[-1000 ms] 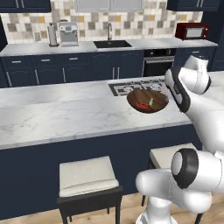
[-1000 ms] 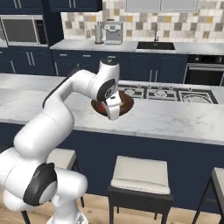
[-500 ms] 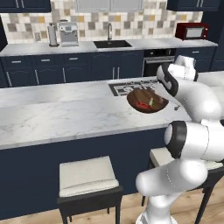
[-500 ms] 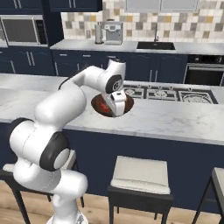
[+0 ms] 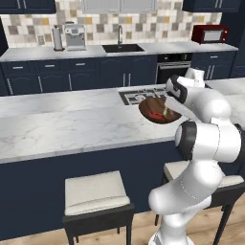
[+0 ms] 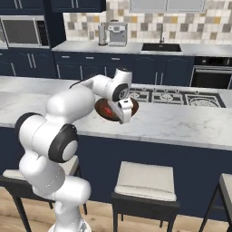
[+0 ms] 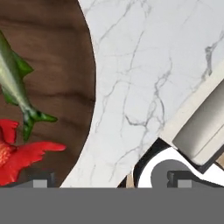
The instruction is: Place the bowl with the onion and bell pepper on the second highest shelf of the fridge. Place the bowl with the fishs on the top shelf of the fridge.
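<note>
A dark wooden bowl (image 5: pixel 154 106) (image 6: pixel 105 108) (image 7: pixel 48 52) sits on the white marble island near its front edge. In it lie the fishs: a pale green one (image 7: pixel 13 83) and a red one (image 7: pixel 17 157). My gripper (image 5: pixel 174 113) (image 6: pixel 124 116) (image 7: pixel 109 181) is open at the bowl's rim. One fingertip is over the bowl's inside and the other is outside. The fridge, the onion and the bell pepper are out of view.
A cooktop (image 5: pixel 136 97) (image 6: pixel 170 96) is set into the island just behind the bowl. Stools (image 5: pixel 95 191) (image 6: pixel 145 179) (image 7: pixel 203 127) stand below the island's front edge. On the back counter are a sink (image 5: pixel 123 48), a coffee machine (image 5: pixel 75 37) and a red microwave (image 5: pixel 209 34).
The arm has reached forward and brought the hand down to the bowl's rim. The bowl has stayed in place on the island.
</note>
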